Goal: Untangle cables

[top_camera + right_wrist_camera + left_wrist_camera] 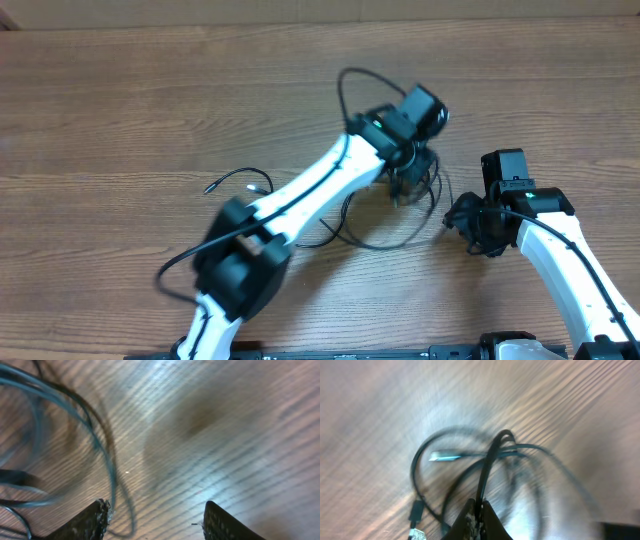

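Wood-grain brown worktop (150, 110), thin black cables (485, 472) tangled near its middle, partly under the white left arm.
Left gripper (479, 519) is clamped together on one glossy arched loop of the tangle. A flat silver plug (439, 456) lies on the striped grain beyond it. Right gripper (155, 522) stands apart with nothing between its rough dark fingers, and one blurred cord curves just beside a fingertip.
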`<action>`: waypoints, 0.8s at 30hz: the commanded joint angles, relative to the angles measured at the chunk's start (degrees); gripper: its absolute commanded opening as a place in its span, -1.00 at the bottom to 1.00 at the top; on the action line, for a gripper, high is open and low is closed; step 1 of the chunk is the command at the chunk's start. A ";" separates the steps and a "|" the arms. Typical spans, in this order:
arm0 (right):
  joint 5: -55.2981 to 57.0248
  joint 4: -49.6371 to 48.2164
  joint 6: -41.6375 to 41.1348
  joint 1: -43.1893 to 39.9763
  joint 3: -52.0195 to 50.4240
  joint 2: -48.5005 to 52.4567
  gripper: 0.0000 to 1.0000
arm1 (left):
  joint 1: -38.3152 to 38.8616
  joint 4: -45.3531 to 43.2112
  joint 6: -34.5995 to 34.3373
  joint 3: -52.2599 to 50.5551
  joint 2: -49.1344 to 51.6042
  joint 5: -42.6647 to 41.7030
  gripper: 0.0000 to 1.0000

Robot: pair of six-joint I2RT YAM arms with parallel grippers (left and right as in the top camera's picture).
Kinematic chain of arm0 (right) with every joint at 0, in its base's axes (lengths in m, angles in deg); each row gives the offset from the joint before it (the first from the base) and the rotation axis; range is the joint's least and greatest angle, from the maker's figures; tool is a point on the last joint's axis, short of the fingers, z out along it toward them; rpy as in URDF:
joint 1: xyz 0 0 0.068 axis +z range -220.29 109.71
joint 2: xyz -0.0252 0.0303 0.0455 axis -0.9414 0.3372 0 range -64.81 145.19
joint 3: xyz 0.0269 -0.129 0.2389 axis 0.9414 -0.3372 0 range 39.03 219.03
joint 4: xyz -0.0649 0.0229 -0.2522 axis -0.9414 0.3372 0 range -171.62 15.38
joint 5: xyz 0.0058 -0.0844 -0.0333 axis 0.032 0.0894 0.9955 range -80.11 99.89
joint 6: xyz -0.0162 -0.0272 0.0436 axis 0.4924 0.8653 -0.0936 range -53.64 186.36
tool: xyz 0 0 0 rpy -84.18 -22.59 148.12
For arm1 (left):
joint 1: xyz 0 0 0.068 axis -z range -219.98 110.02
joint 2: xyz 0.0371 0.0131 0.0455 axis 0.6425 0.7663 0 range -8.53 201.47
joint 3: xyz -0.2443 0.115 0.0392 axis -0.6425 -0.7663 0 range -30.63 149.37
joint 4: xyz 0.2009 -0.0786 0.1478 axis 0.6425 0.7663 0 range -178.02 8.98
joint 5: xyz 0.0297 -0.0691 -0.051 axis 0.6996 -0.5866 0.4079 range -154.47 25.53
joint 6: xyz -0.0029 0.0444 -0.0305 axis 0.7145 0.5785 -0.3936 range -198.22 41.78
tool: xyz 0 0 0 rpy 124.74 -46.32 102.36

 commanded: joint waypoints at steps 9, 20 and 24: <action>-25.51 -13.03 11.47 -0.04 -0.09 -0.04 0.18 | -1.70 5.92 0.90 2.34 -11.41 -9.29 -0.92; -29.51 -19.12 10.21 -1.81 1.36 -2.86 0.19 | -3.17 11.08 0.50 2.36 -11.47 -15.61 -0.92; -26.38 -20.74 5.29 -1.81 1.36 -2.84 0.18 | -3.17 10.93 0.48 2.36 -11.67 -21.81 -0.92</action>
